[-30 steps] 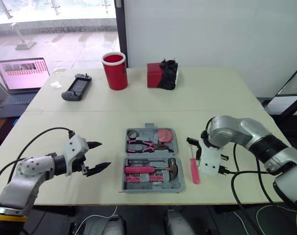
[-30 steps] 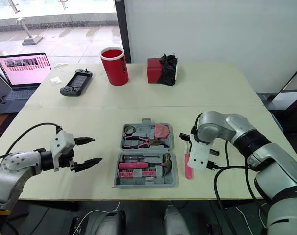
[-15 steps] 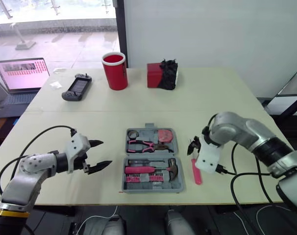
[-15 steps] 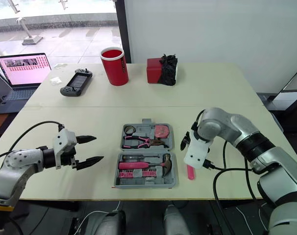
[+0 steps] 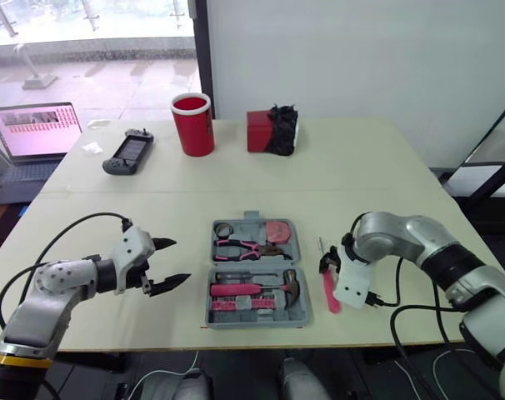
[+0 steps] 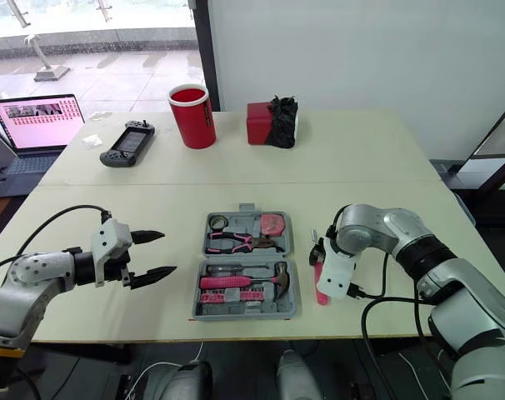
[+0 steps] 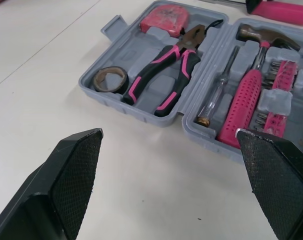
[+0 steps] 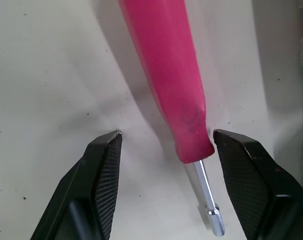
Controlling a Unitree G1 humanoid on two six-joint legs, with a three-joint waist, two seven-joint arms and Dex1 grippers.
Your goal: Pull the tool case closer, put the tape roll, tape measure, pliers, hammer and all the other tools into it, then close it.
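One screwdriver (image 5: 331, 293), pink handle with a short bare steel shaft, lies flat on the table (image 5: 361, 167) just right of the open grey case (image 5: 254, 216), which holds tape roll (image 7: 110, 79), pliers (image 7: 164, 70), tape measure (image 7: 164, 14) and hammer (image 7: 251, 90). Right gripper (image 8: 166, 133) sits low over it, fingers apart, one either side of the handle's shaft end. Left gripper (image 5: 179, 261), fingers apart, hovers left of the case.

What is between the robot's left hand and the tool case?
Nothing. Only bare table lies between the left hand and the tool case, seen in the left eye view.
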